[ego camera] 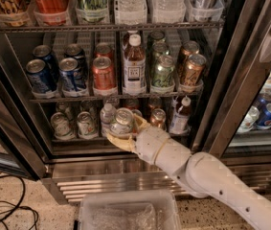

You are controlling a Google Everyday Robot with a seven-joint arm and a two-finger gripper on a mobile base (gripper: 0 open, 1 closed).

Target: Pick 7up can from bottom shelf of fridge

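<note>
The fridge (53, 169) stands open in the camera view. My gripper (125, 131), at the end of the white arm (207, 176), is shut on the 7up can (122, 121), a pale silvery-green can with a silver top. It holds the can at the front middle of the bottom shelf (73, 139), yellowish fingers (118, 143) cupped under and beside it. Two similar pale cans (60, 124) (86, 123) stand in the left lanes of that shelf.
A small water bottle (107, 115), a copper can (158, 118) and a white-capped bottle (180, 115) stand close around the held can. The steel door frame (240, 85) is to the right. A clear plastic bin (125, 212) and cables (1, 205) lie on the floor below the grille (101, 182).
</note>
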